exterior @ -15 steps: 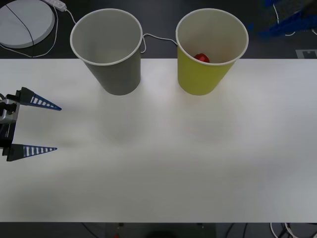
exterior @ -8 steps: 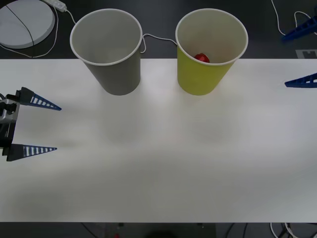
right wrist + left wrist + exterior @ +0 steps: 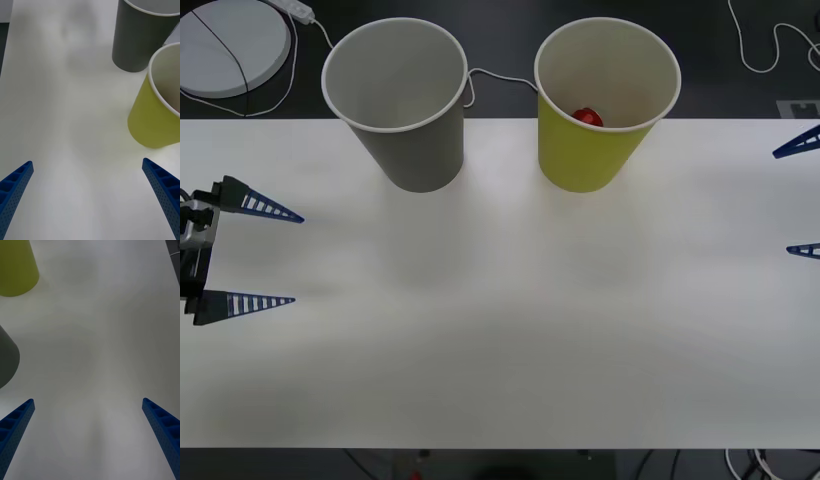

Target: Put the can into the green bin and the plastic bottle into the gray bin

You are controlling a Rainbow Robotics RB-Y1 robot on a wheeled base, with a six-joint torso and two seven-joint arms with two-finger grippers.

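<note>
Looking down from above the arms, we see the white worktop (image 3: 510, 330) stretching out bare in front of us. Our left gripper (image 3: 285, 258) sits at the left edge, well above the surface, its two blue ribbed fingers (image 3: 265, 207) spread wide apart and holding nothing. In the left wrist view those same fingers (image 3: 15, 427) stand at the two corners with plain worktop (image 3: 97, 352) between them, and the green bin (image 3: 17, 268) and gray bin (image 3: 7, 360) show at the side.

Our right gripper (image 3: 802, 196) is at the right edge of the worktop, its fingers also parted and empty, with just the blue tips (image 3: 798, 142) reaching in. From the right wrist view the fingers (image 3: 163, 187) are wide apart too, and beyond them stands the green bin (image 3: 157, 108), with the gray bin (image 3: 142, 33) farther on, just beside it.

At the far edge of the worktop, the gray bin (image 3: 412, 140) stands upright on the left and the green bin (image 3: 590, 150) upright on the right, near each other but apart. We can see the can (image 3: 586, 117) as a small red shape down inside the green bin, against its white inner wall. We cannot make out anything inside the gray bin.

Beyond the worktop lie a round white disc (image 3: 230, 45) and a white cable (image 3: 490, 78) on a dark floor.
</note>
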